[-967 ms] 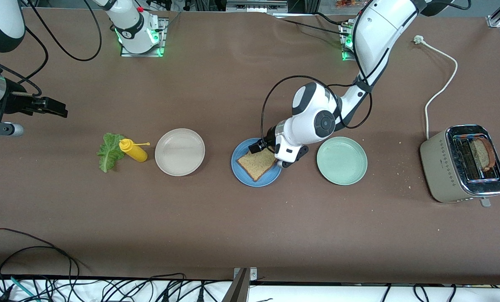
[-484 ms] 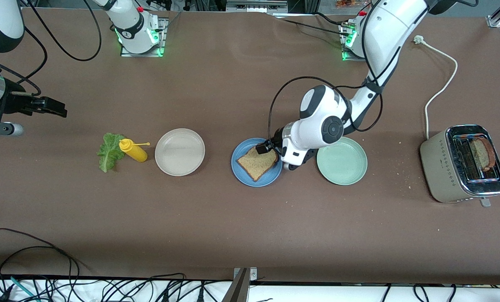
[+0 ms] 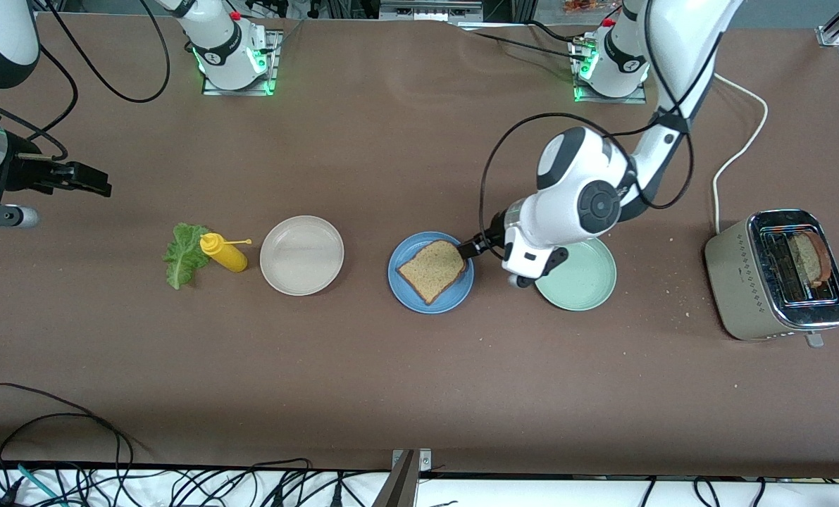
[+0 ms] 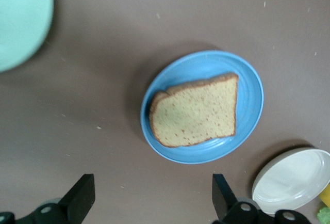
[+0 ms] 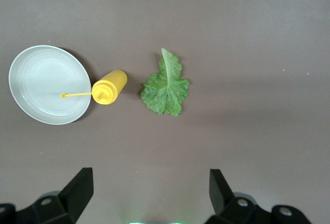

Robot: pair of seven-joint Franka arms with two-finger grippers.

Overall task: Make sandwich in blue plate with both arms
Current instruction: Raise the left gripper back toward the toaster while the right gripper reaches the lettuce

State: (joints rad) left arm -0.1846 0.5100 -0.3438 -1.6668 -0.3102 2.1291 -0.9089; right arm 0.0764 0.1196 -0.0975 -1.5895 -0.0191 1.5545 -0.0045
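One brown bread slice (image 3: 432,270) lies flat on the blue plate (image 3: 458,292) in the middle of the table. My left gripper (image 3: 474,251) hangs open and empty over the gap between that plate and the mint-green one. In the left wrist view the slice (image 4: 196,111) and the plate (image 4: 252,90) lie ahead of the left gripper (image 4: 152,203). A green lettuce leaf (image 3: 184,254) lies toward the right arm's end of the table. My right gripper (image 3: 97,185) waits there in the air, open and empty. In the right wrist view the lettuce (image 5: 166,86) lies ahead of that gripper (image 5: 149,193).
A yellow squeeze bottle (image 3: 225,254) lies beside the lettuce, its nozzle toward a beige-white plate (image 3: 301,255). A mint-green plate (image 3: 585,282) sits under the left wrist. At the left arm's end, a toaster (image 3: 747,282) holds a bread slice (image 3: 811,256); its white cord (image 3: 740,151) trails toward the bases.
My left arm has drawn back from over the blue plate toward the mint-green plate, uncovering the bread slice, which stays on the plate. The right arm has not moved.
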